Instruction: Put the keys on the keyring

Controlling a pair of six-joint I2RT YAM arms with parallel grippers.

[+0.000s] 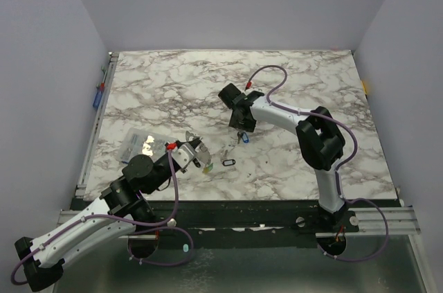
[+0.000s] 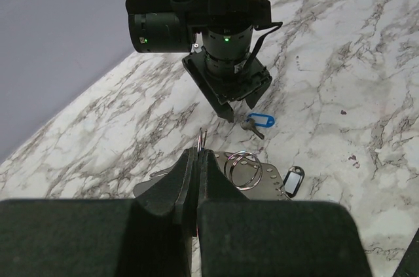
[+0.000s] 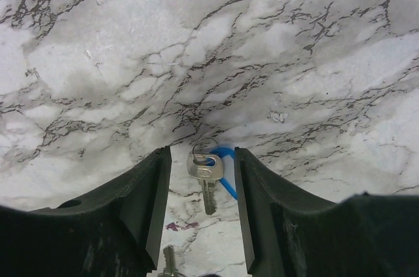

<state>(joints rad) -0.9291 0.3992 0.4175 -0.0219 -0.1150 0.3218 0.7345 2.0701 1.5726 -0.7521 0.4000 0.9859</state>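
Wire, likely keyring (image 2: 201, 138), clamped in left fingers (image 2: 186, 182) | right fingers (image 3: 147, 205) apart, astride blue-tagged key (image 3: 206, 175) | tag lettering unreadable

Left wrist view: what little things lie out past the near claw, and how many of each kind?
Blue-tagged key: 1
Black-rimmed tag: 1
Silvery coiled ring: 1
Total: 3
Not counted: the thin wire pinched in the shut left gripper; whether it joins the ring, I cannot tell.
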